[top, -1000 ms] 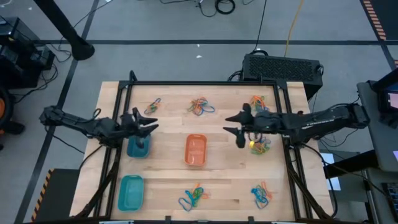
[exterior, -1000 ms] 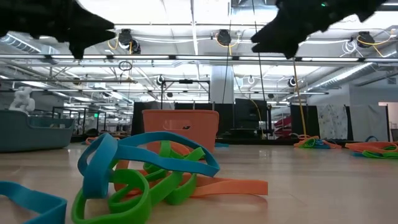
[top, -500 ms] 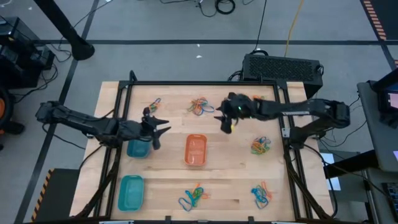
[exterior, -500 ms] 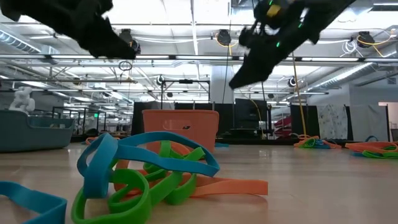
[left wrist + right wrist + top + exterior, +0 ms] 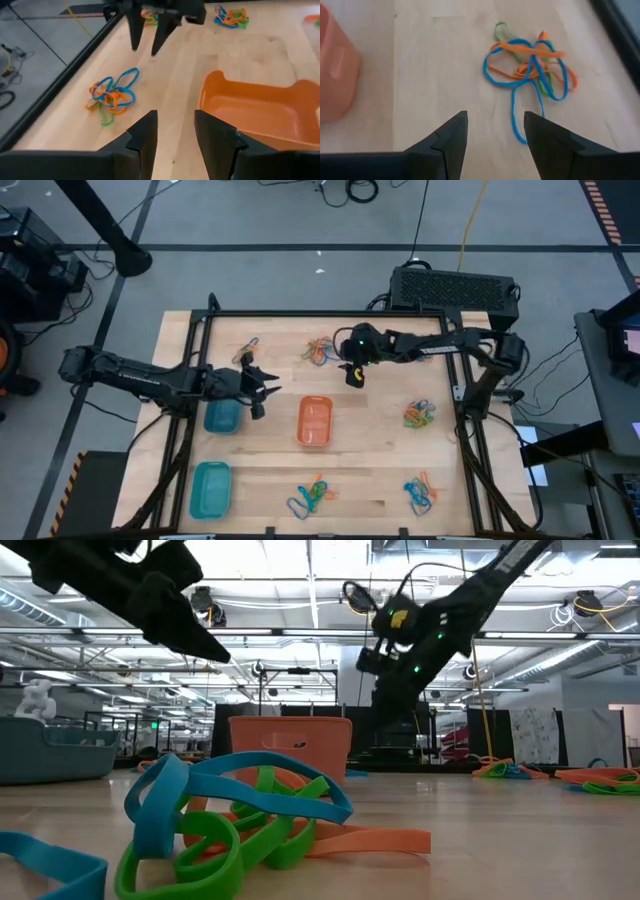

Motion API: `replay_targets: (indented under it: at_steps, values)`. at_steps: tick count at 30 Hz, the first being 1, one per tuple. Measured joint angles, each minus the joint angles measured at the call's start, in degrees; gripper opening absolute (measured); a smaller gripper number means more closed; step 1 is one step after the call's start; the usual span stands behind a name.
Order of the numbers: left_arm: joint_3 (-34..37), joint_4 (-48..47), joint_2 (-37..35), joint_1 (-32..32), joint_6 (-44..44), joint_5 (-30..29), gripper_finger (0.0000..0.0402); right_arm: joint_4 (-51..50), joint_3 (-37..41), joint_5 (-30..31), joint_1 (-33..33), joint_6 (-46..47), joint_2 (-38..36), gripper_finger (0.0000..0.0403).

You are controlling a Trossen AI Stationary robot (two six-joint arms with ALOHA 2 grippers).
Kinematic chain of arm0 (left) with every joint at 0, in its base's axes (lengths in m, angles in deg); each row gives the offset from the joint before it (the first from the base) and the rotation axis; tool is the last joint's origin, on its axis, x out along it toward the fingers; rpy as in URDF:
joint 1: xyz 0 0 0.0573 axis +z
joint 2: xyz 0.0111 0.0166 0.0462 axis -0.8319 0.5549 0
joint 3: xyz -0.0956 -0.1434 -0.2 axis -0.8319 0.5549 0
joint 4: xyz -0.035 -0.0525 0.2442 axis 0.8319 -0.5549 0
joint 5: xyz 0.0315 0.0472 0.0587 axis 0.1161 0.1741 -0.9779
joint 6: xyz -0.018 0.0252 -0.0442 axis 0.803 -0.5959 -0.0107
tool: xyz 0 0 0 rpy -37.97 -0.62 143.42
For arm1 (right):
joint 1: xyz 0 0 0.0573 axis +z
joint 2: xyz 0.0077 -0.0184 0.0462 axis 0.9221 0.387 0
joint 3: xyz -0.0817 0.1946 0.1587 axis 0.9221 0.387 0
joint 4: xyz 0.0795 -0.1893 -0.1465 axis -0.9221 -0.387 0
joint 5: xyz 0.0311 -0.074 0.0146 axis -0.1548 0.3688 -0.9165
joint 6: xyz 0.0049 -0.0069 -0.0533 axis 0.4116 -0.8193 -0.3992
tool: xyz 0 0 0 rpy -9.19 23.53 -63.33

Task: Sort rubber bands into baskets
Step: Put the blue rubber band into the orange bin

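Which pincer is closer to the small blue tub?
The left pincer; it hangs beside the blue tub. The right pincer is far off, beyond the orange basket.

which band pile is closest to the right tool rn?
The pile at the table's far middle, just beside the right tool; the other piles lie farther off.

6 tangled clumps of rubber bands lie on the wood around 3 open baskets: orange at centre, rectangular blue-teal, teal rectangular.

Pale wood table; glossy orange plastic basket.
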Motion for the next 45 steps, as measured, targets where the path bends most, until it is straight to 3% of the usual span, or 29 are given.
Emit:
replay_targets:
  at_steps: [3, 9, 14, 19, 25, 29, 35, 45]
  values:
    - [0.0, 0.6, 0.6, 2.1, -1.8, 0.0, 0.0138, 0.3, -2.4, -5.6, -2.0, -2.0, 4.3, 0.0187]
    - [0.0, 0.4, 0.8, 5.7, -0.6, 5.8, 0.0138, 0.5, -7.8, -4.2, -4.9, -5.5, 10.1, 0.0187]
    - [0.0, -0.1, 0.8, 6.0, 0.9, 8.8, 0.0138, -1.1, -9.2, -8.8, -6.3, -3.0, 12.6, 0.0187]
    - [0.1, -6.2, 0.8, 4.7, 3.1, 8.9, 0.0138, -3.1, -9.1, -8.5, -5.5, -2.1, 14.8, 0.0187]
    - [0.0, -4.2, 0.6, 4.6, 2.8, 8.6, 0.0138, -2.8, -9.2, -6.0, -5.3, -0.7, 15.8, 0.0183]
    - [0.1, -4.5, -0.2, 3.6, 3.9, 8.8, 0.0138, -3.4, -9.3, -4.3, -5.3, 2.2, 15.9, 0.0136]
    - [0.1, -6.0, -6.1, 2.3, 4.3, 7.5, 0.0138, -3.5, -9.3, -3.7, -5.5, 5.2, 16.0, 0.0013]
    - [8.8, -0.3, -18.0, -0.1, 7.4, 4.3, 0.0138, -11.1, -8.9, -3.6, -2.1, 3.8, 5.9, 0.0001]
